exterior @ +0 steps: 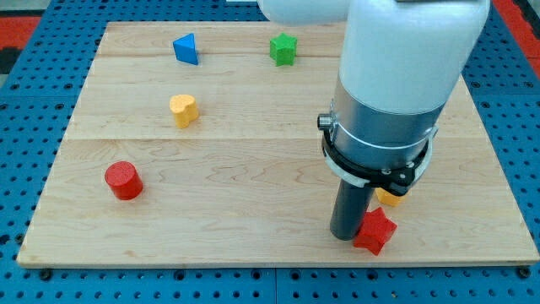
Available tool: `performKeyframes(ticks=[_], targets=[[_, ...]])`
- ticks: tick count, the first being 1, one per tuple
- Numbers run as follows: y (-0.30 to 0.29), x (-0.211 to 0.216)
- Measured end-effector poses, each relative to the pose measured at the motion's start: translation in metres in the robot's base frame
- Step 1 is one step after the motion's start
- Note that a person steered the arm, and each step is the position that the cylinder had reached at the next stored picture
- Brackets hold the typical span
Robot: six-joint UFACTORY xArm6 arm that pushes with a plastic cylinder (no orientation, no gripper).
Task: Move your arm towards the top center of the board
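Note:
My tip (346, 236) rests on the wooden board (253, 169) near the view's bottom right. It touches the left side of a red star block (375, 231). A yellow block (389, 198) sits just right of the rod, mostly hidden behind the arm's collar. A green star block (283, 49) lies near the view's top centre, far above the tip. A blue triangle block (186, 48) lies at the top left. A yellow heart block (183, 109) sits left of centre. A red cylinder (123, 180) stands at the lower left.
The arm's white and grey body (396, 76) covers the board's upper right. A blue pegboard surface (25, 127) surrounds the board on all sides.

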State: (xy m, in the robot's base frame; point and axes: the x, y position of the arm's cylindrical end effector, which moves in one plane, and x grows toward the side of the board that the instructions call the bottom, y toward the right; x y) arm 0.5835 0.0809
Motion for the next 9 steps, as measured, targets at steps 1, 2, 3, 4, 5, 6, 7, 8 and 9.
performKeyframes(ticks=[1,2,3,4,5,6,7,8,9], targets=[[0.015,0.000],[0.040,0.000],[0.023,0.000],[-0.068,-0.008],[-0.096,-0.052],[-0.076,-0.100],[-0.067,-0.132],[-0.072,-0.180],[-0.094,-0.222]])
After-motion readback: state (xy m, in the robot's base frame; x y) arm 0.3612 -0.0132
